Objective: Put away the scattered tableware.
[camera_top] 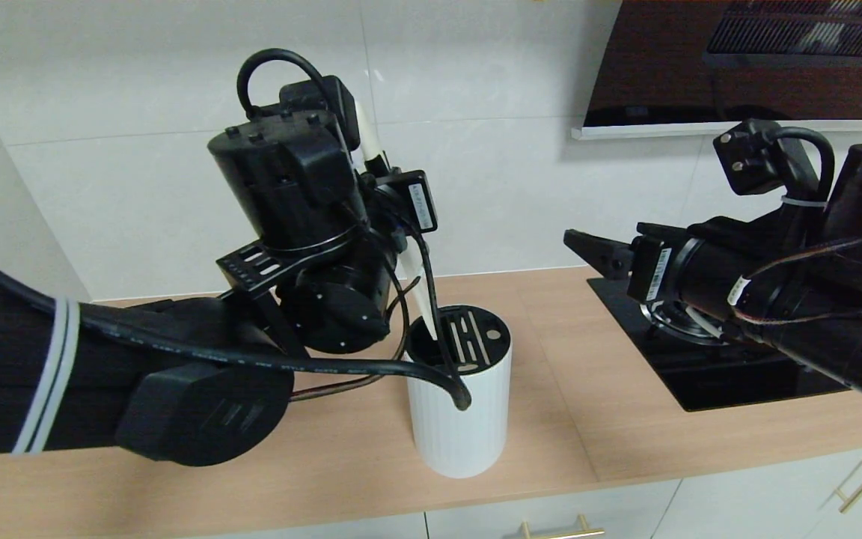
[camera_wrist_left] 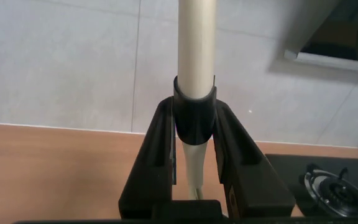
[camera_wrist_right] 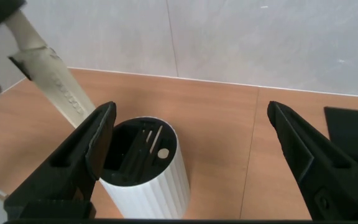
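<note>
A cream knife [camera_top: 423, 293] with a cream handle [camera_wrist_left: 196, 43] and a black collar is held upright in my left gripper [camera_top: 387, 191], which is shut on it just above the white cylindrical holder [camera_top: 461, 404]. The blade [camera_wrist_right: 55, 78] slants down to the large opening at the holder's [camera_wrist_right: 145, 180] near-left rim, and its tip is hidden there. My right gripper [camera_wrist_right: 190, 111] is open, hovering to the holder's right with nothing between its fingers [camera_top: 594, 251].
The holder stands on a wooden counter [camera_top: 551, 389] near its front edge. A black gas cooktop [camera_top: 700, 374] lies to the right under my right arm, with a range hood [camera_top: 745, 67] above. A tiled wall [camera_top: 139, 150] backs the counter.
</note>
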Available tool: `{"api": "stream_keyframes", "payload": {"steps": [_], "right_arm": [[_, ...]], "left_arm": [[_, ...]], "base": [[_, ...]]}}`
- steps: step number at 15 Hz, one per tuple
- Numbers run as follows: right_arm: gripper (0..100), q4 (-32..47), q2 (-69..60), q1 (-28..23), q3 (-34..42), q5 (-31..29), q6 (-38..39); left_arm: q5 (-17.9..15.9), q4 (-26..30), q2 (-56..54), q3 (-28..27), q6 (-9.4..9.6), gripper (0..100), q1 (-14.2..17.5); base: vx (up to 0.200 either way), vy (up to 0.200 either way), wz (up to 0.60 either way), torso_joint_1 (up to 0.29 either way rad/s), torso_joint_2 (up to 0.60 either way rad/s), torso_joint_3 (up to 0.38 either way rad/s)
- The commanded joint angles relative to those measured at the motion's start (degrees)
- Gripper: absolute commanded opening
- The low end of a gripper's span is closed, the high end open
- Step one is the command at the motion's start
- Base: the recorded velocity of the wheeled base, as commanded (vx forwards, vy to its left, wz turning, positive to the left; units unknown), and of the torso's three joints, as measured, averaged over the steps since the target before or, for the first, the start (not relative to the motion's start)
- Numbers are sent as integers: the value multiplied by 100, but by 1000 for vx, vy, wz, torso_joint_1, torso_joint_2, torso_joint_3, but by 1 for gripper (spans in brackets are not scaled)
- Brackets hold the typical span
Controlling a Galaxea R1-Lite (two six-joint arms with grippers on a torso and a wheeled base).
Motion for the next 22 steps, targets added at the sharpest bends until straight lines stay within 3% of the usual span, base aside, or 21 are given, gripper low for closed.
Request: {"api": "stream_keyframes", "payload": {"steps": [1,15,22], "right_arm": [[100,-3,57,1,19,1,1],[100,-12,92,1,45,1,1],[100,-12,92,1,71,1,-8]], "left_arm": [[0,-24,177,5,-3,0,-2],[-26,-165,845,137,-21,0,-20],[9,-165,1302,304,-30,0,-266]], "base": [[0,0,0,0,0,0],[0,0,0,0,0,0],[0,0,0,0,0,0]]}}
